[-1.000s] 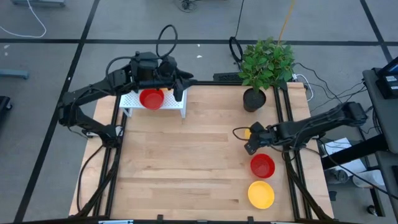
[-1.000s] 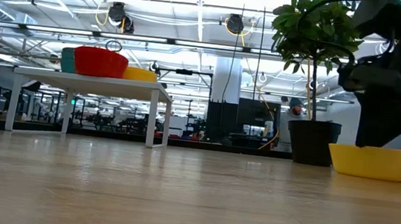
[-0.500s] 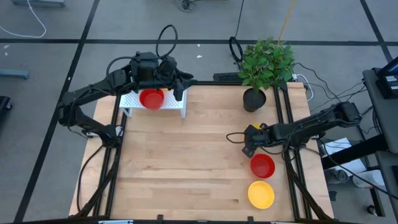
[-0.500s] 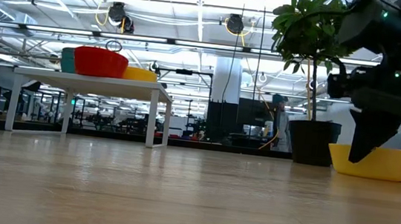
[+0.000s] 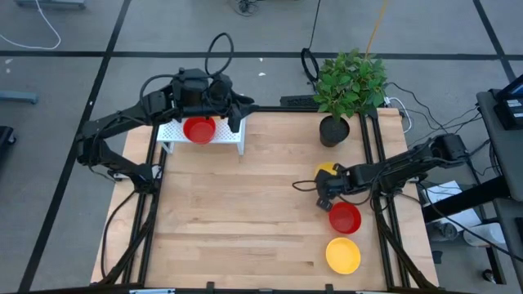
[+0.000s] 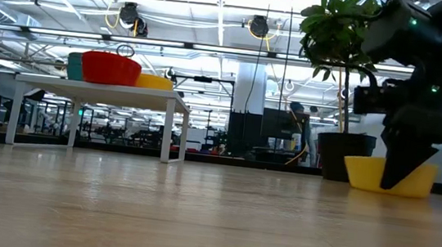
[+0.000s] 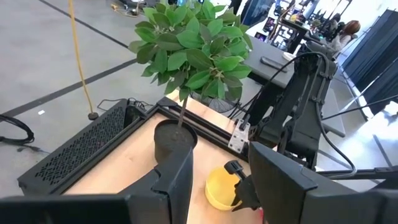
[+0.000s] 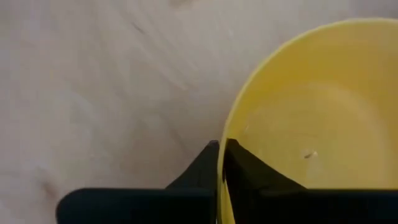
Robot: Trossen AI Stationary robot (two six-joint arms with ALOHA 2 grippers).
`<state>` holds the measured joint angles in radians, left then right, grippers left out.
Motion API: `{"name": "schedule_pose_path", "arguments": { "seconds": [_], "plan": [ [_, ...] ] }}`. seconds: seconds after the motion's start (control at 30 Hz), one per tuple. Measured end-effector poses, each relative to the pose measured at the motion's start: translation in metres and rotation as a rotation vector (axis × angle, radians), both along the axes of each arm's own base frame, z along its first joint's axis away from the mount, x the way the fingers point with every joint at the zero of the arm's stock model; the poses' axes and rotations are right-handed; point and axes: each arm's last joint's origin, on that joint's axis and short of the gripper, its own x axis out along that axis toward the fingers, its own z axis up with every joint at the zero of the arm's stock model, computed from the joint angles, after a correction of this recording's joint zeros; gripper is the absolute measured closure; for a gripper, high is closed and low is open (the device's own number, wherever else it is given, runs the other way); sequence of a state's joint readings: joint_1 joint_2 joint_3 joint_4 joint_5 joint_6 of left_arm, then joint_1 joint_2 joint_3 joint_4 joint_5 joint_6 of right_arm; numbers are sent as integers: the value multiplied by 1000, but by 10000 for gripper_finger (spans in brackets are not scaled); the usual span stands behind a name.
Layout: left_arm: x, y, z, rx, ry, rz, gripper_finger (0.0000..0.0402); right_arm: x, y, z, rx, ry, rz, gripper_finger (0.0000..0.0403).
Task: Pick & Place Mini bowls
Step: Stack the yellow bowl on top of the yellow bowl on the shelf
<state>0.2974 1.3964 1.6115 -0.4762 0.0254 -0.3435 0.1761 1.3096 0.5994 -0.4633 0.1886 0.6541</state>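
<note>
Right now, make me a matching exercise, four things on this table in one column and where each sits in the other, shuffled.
Things:
1. glossy red bowl under the left gripper
2. yellow bowl pinched by the right gripper
3. second yellow bowl
4. black pot with the green leafy plant

Places:
A. near edge of the wooden table, right side
B. on the white perforated rack
C. far right corner
D. between the pot and the other red bowl

Pairs: 1-B, 2-D, 3-A, 4-C

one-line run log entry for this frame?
phase: grasp | right gripper: shut on yellow bowl rim | left gripper: over rack, open
</note>
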Motion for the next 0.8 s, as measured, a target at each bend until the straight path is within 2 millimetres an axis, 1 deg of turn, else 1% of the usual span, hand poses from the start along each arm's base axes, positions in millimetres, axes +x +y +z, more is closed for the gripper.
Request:
{"name": "schedule_pose_path", "arguments": {
  "seconds": [0.13, 0.33, 0.63, 0.7, 0.8],
  "plan": [
    [1, -3, -1, -4, 12, -10, 243, 9, 2, 0, 28, -73, 40, 398],
    [1, -12, -6, -18, 60, -40, 243, 24, -2, -1, 57, -163, 58, 399],
    [4, -26, -8, -23, 79, -90, 243, 63, -4, 6, 49, -176, 154, 401],
    [5, -30, -8, -26, 78, -102, 243, 71, -4, 5, 53, -185, 159, 395],
    [6, -36, -8, -25, 79, -122, 243, 76, -4, 5, 57, -195, 160, 375]
  ]
}}
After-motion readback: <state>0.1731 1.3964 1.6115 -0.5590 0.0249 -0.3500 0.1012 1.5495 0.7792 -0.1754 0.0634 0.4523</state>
